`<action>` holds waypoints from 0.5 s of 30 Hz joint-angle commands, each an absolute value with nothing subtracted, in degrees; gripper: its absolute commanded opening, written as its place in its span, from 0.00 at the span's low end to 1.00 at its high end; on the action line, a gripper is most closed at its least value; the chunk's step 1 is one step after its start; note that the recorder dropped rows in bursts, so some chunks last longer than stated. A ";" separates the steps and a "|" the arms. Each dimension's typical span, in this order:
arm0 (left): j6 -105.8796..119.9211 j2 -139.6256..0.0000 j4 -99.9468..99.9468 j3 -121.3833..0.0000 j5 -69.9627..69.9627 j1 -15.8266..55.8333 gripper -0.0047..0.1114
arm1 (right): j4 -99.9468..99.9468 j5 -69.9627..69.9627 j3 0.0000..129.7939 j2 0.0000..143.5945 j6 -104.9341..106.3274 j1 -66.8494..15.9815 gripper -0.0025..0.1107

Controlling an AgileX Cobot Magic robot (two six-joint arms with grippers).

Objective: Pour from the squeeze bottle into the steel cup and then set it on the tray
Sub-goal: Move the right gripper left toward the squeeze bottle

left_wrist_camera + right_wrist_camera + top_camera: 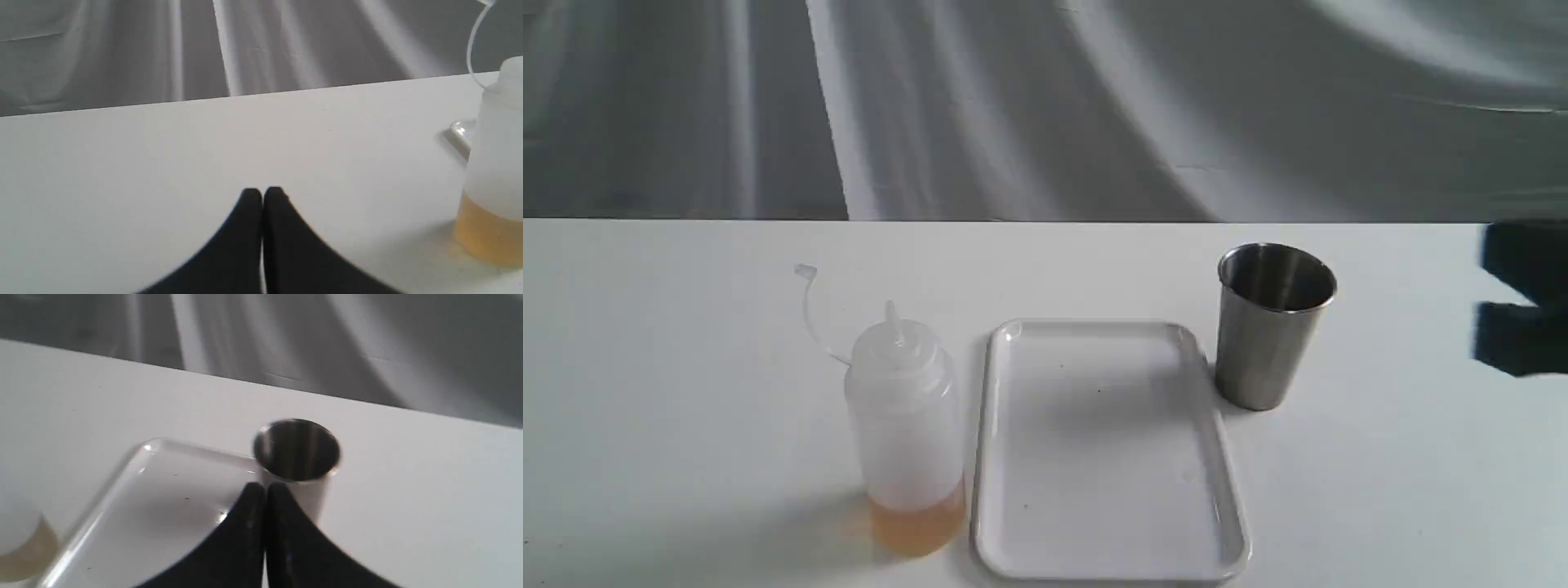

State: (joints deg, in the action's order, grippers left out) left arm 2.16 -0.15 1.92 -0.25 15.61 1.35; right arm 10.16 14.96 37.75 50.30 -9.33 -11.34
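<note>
**Squeeze bottle upright beside the tray, both grippers closed and empty**

Squeeze bottle [905, 433] stands upright on the white table [645, 367], just beside the tray [1107, 445], along the tray's long edge on the left arm's side and toward its near end. A shallow layer of amber liquid sits at the bottle's base. The nozzle is uncovered, and the thin cap strap [809, 314] arcs up and away from the tray.

The tray lies flat with nothing on it. The steel cup [1272, 327] stands upright, mouth up, just beside the tray's far corner on the right arm's side; whether they touch cannot be told.

The left gripper [262, 194] has its two black fingers pressed together on nothing, above bare table beyond the bottle from the tray. The right gripper [265, 490] is likewise closed tip to tip and empty. In the exterior view it is a dark blur beyond the cup from the tray, clear of the cup.
</note>
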 commanded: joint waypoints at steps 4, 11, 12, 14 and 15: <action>1.85 0.00 1.88 0.00 15.22 1.26 0.04 | 11.13 6.23 43.46 66.40 -7.25 -25.21 0.02; 1.85 0.00 1.88 0.00 15.22 1.26 0.04 | 11.13 -1.44 43.46 79.90 -7.25 -36.16 0.02; 1.85 0.00 1.88 0.00 15.22 1.26 0.04 | 11.13 -2.61 43.23 81.75 -7.25 -37.49 0.02; 2.05 0.00 1.88 0.00 15.22 1.26 0.04 | 11.13 -7.78 42.05 85.40 -7.25 -39.57 0.02; 2.05 0.00 1.88 0.00 15.22 1.26 0.04 | 11.13 -12.21 40.80 87.29 -7.25 -40.53 0.02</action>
State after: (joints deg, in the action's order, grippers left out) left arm 2.16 -0.15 1.92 -0.25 15.61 1.35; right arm 10.54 -6.89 42.16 84.88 -7.62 -39.02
